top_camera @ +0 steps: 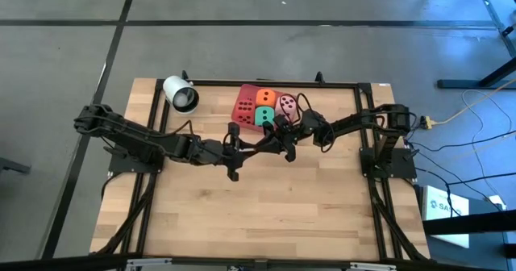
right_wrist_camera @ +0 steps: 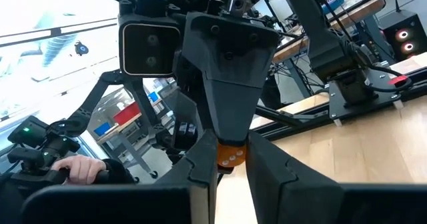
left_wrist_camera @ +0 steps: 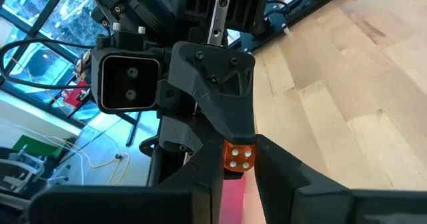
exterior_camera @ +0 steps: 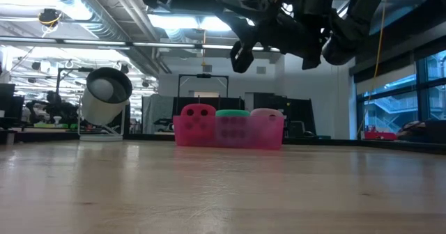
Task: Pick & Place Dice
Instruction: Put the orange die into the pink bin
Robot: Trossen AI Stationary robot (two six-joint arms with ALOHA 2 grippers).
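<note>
The two arms stretch high over the table (top_camera: 242,214) and meet nose to nose in the middle, up in the air. The left gripper (top_camera: 260,144) and the right gripper (top_camera: 280,134) both pinch the same orange die (left_wrist_camera: 239,159). The die is a small cube with pale dots, and it sits between both pairs of dark, pointy fingers.

Just behind them is the pink tray (top_camera: 244,119). It holds the red die (top_camera: 246,108), the green die (top_camera: 264,116) and the pink die (top_camera: 286,106), packed close together. They look soft, with round corners.

A white cup (top_camera: 181,93) lies near the back edge. The front half of the smooth wood is bare.
</note>
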